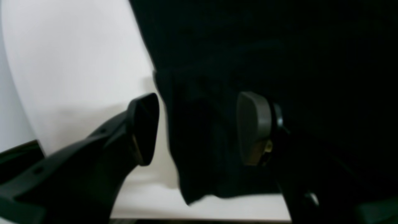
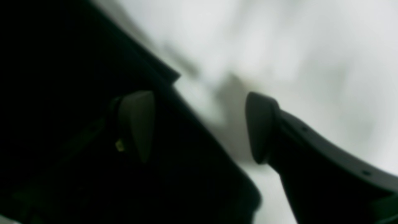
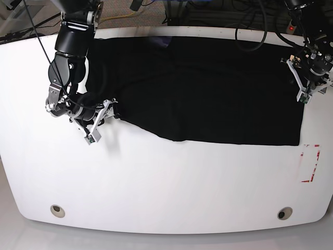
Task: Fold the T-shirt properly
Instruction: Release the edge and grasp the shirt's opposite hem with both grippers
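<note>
A white table with rounded corners carries the black T-shirt, spread flat across its far half. Two round holes sit near its near edge, a red-marked patch at right. Cables lie on the floor beyond. The left gripper straddles a shirt fold, jaws spread. The right gripper is spread wide over the shirt's edge.

T-shirt print hidden; right wrist view blurred (table especially).
</note>
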`<state>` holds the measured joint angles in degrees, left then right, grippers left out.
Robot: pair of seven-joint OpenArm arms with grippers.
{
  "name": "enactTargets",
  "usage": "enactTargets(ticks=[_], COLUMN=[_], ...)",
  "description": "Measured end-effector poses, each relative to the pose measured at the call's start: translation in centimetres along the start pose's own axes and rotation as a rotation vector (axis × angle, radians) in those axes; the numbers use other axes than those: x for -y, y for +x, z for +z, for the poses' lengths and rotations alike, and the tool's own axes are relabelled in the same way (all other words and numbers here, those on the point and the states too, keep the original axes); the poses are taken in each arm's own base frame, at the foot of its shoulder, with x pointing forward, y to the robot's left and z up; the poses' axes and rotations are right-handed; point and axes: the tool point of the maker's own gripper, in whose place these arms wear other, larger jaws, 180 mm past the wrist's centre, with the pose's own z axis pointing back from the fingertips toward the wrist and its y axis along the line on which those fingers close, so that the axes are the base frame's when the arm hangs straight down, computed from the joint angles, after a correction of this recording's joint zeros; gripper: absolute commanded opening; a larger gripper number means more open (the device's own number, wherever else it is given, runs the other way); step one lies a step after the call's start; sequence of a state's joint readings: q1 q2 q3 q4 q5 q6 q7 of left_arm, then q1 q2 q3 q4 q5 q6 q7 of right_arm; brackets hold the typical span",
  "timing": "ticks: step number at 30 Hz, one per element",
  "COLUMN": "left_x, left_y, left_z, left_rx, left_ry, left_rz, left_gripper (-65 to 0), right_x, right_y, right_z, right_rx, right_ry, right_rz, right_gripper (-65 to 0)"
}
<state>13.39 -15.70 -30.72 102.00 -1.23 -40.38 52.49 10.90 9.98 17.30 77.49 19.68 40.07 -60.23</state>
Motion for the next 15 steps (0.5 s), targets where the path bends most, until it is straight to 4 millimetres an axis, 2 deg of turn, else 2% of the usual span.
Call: enactTargets(ticks=[4,7,9,12,15], left_x=[-1.2,-1.9,-2.6,-4.2,-5.0], left_y=[2.4,3.1,2.7,5.5,7.3], left_z=[0.1,0.3,0.3,0.8,0.8], left_rx=[0.063,0.094,0.058,0.142,0.195], left_ry=[0.027,0.041,0.064,0.092,0.115], left_rz=[0.016,0.032,0.036,0.066,0.115], left_gripper=[-28.1,-28.1,-27.9,-27.8,-26.9], right_x=[-0.2,-0.6,-1.4,-2.4,-2.6], right_y=[0.0,0.0,0.0,0.1,0.1], right_z=[-0.2,-0.4,-0.8,-1.3,-1.5], right_rx=[0.0,-0.004,-0.019,-0.013,-0.015], right_ry=[0.001,0.009,0.026,0.047,0.054], right_rz=[-0.007,0.002,0.028,0.051,0.061], right_gripper=[-21.4,-22.5,-30.0,-41.4,-47.9])
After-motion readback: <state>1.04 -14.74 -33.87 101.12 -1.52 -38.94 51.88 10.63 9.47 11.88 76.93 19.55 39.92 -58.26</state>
